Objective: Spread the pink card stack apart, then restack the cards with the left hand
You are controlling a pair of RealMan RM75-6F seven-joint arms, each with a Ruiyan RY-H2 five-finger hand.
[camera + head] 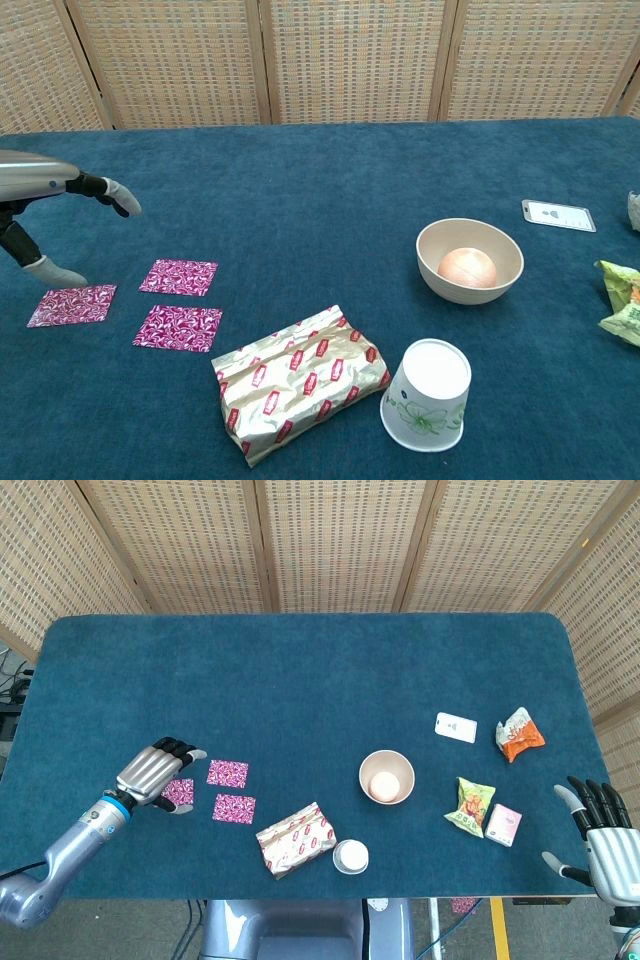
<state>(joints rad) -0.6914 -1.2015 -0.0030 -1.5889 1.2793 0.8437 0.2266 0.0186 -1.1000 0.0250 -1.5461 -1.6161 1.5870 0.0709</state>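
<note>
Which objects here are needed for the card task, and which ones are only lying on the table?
Needed: three pink cards, left robot hand.

Only lying there: gold packet, overturned paper cup, bowl, white card, snack bags, pink box.

The head view looks steeply down from above the near edge of the table (300, 670), taking in most of the surface out to the far edge and its two corners. The chest view sits lower and closer, facing obliquely down across the table toward the far edge. Both share the bowl (387, 776) (470, 261) and paper cup (351, 857) (427, 395).
</note>
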